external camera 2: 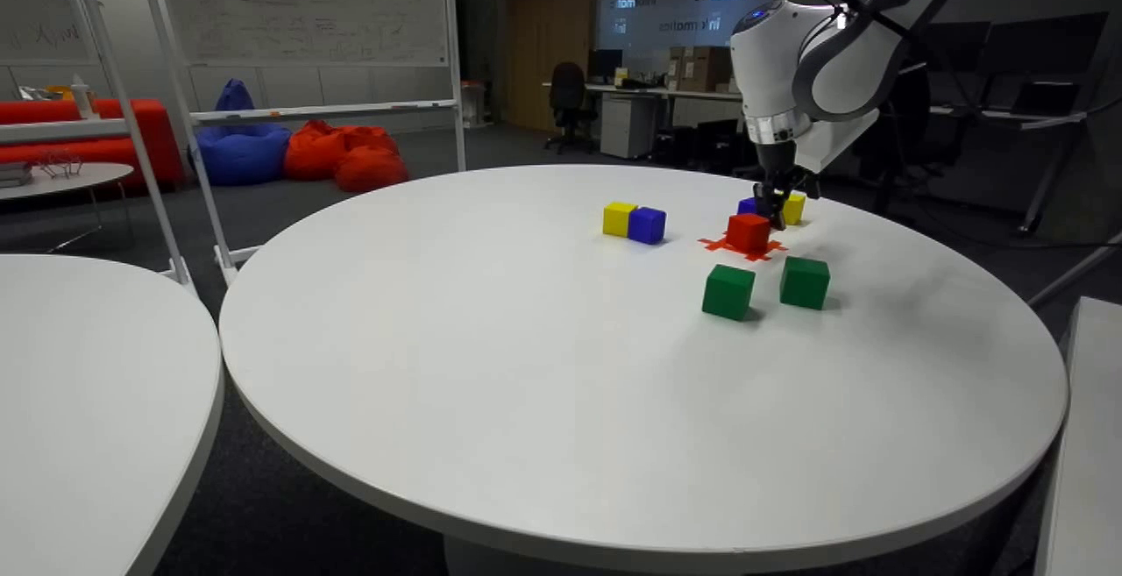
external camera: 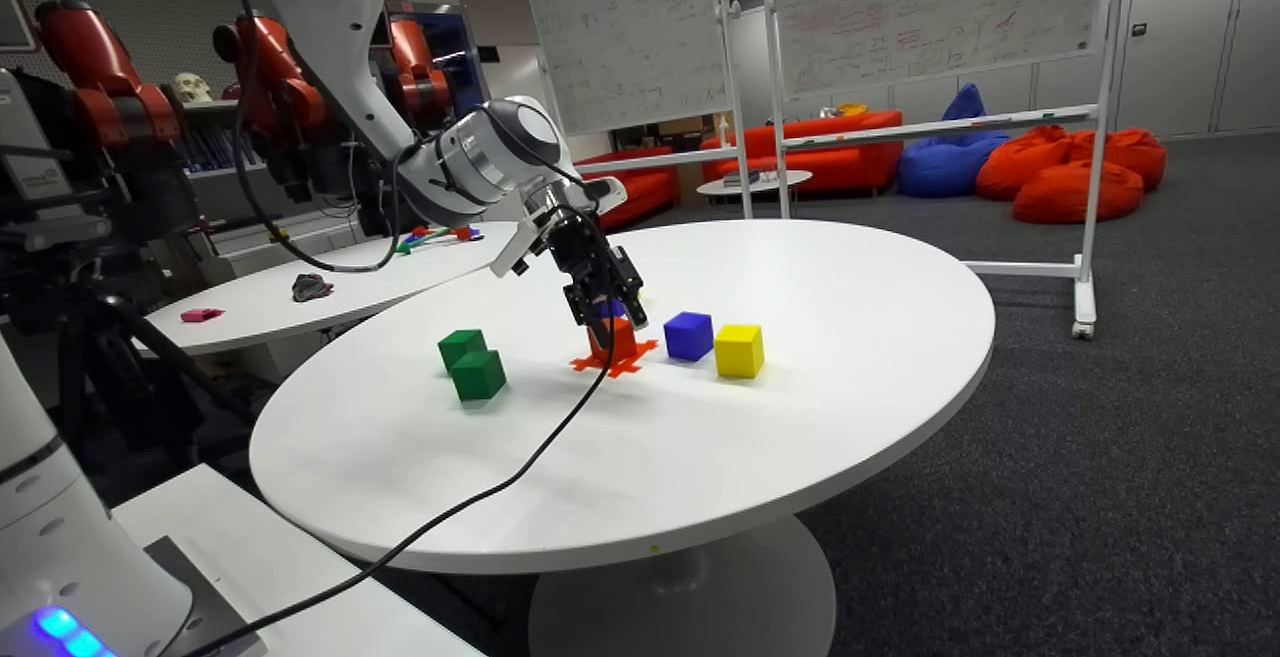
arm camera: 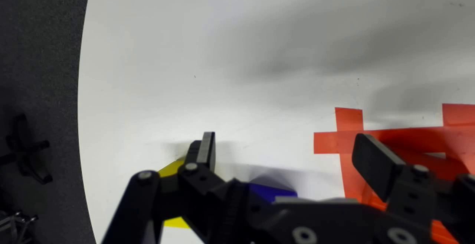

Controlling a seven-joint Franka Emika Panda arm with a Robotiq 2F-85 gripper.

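My gripper [arm camera: 286,155] stands open just over the round white table [arm camera: 148,69], with nothing between its pads. In the wrist view a blue cube [arm camera: 272,191] shows below the jaws, mostly hidden by the gripper body. A yellow cube [arm camera: 173,168] peeks out behind the left finger, and red tape [arm camera: 349,119] on the table runs beneath the right finger. The red cube [external camera 2: 748,233] sits on that tape, close beside the gripper [external camera 2: 783,203]; whether they touch, I cannot tell. Behind it are the same blue cube [external camera 2: 746,206] and yellow cube [external camera 2: 794,209].
Two green cubes [external camera 2: 728,292] [external camera 2: 805,282] stand near the red cube. Another blue cube [external camera: 689,336] and yellow cube [external camera: 739,351] sit side by side on the table. A black cable [external camera: 520,467] hangs from the arm across the table. A second table [external camera 2: 96,401] adjoins.
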